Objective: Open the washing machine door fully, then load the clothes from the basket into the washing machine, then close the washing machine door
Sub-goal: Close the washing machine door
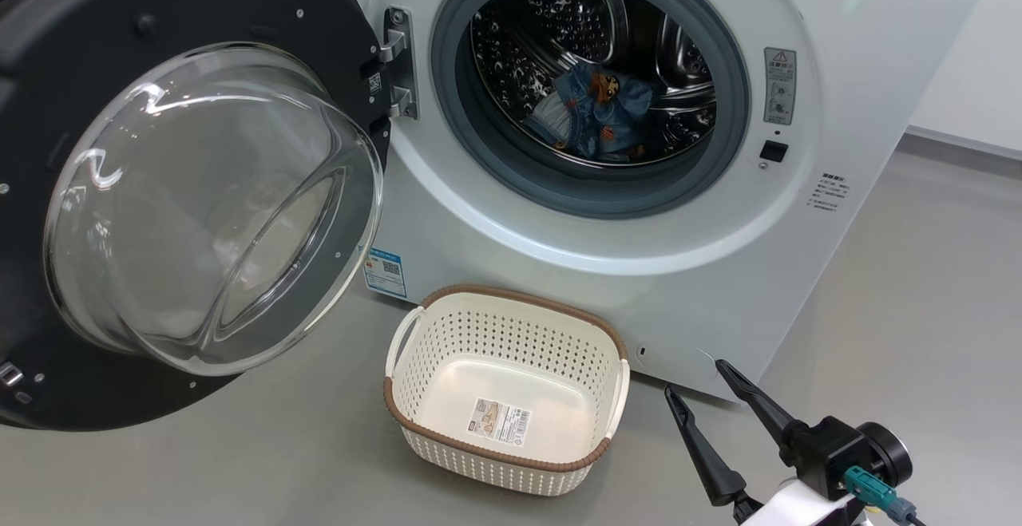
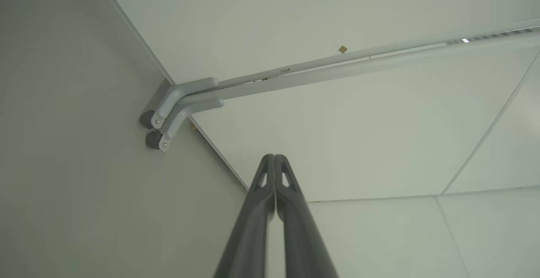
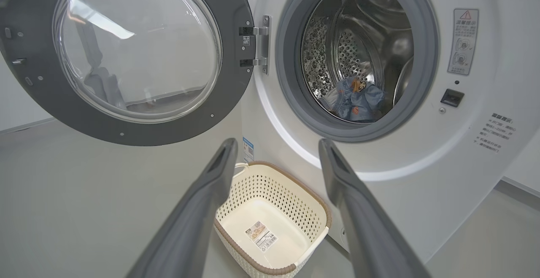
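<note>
The washer (image 1: 718,286) is white with a grey ring (image 1: 447,111) and a perforated steel drum (image 1: 559,23); its door (image 1: 239,7) is glossy black. The clothes (image 1: 599,111) are light blue with orange-brown figures. The basket (image 1: 511,334) is cream, perforated, with a brown rim (image 1: 519,298).

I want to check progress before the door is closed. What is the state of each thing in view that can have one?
washing machine door: wide open, swung to the left
washing machine: opening uncovered
clothes: lying inside the drum
basket: upright on the floor, empty except its paper label
left gripper: shut, holding nothing
right gripper: open, holding nothing
</note>
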